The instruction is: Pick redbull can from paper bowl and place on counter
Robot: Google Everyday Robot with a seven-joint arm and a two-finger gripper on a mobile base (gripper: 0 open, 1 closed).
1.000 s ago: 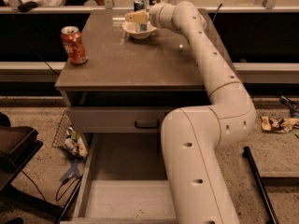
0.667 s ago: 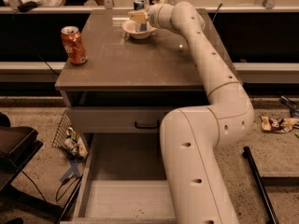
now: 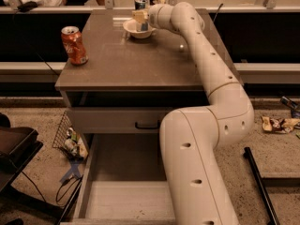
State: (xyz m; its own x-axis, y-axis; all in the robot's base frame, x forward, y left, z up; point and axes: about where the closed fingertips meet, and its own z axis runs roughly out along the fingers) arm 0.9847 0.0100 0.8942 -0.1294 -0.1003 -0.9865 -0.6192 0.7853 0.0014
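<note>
The redbull can (image 3: 140, 3) stands upright in the white paper bowl (image 3: 132, 30) at the far middle of the grey-brown counter (image 3: 140, 62). Its silver top shows above my gripper and a bit of blue shows below it. My gripper (image 3: 140, 18) is at the can's middle, just above the bowl, and covers most of the can's body. My pale arm reaches in from the lower right across the counter.
An orange soda can (image 3: 74, 45) stands at the counter's left edge. A drawer (image 3: 126, 191) below the counter is pulled open toward me. A pale ledge with metal posts (image 3: 225, 7) runs behind the counter. Clutter lies on the floor at left and right.
My gripper has shifted very slightly right at the bowl. The can is still in the bowl and the orange can has not moved.
</note>
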